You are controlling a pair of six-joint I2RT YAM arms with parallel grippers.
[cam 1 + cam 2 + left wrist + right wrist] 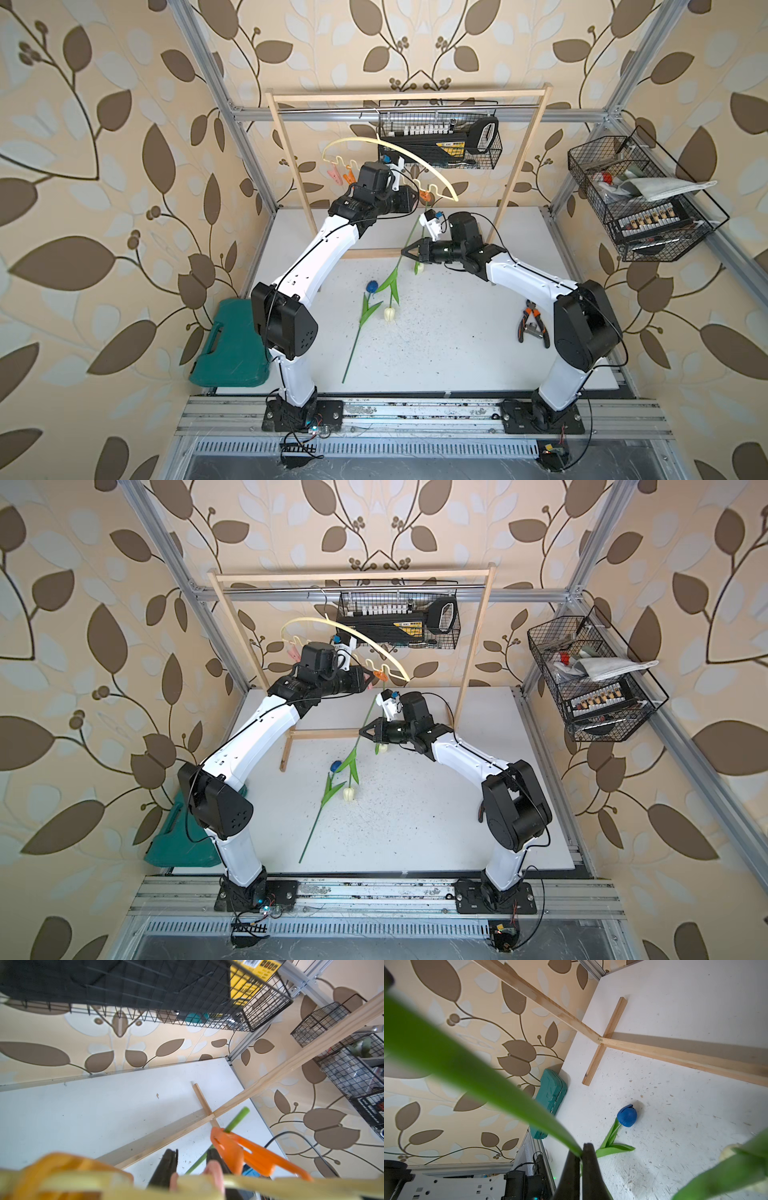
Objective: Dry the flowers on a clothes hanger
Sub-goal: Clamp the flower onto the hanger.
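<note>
Up at the hanger (415, 158), your right gripper (405, 250) is clamped on the stem of a cream tulip (409, 237). The head hangs down, I reckon so the cut end can reach the pink peg. Your left gripper (415, 198) sits right beside the orange peg with its fingers (166, 1165) slightly apart, and I can't tell whether they're squeezing anything. Only the left wrist view shows the second cream tulip's stem end poking through the peg's mouth. Only the right wrist view shows the pinch itself. The blue tulip (372, 286) lies on the table and the second cream tulip (389, 313) hangs head down from the orange peg.
</note>
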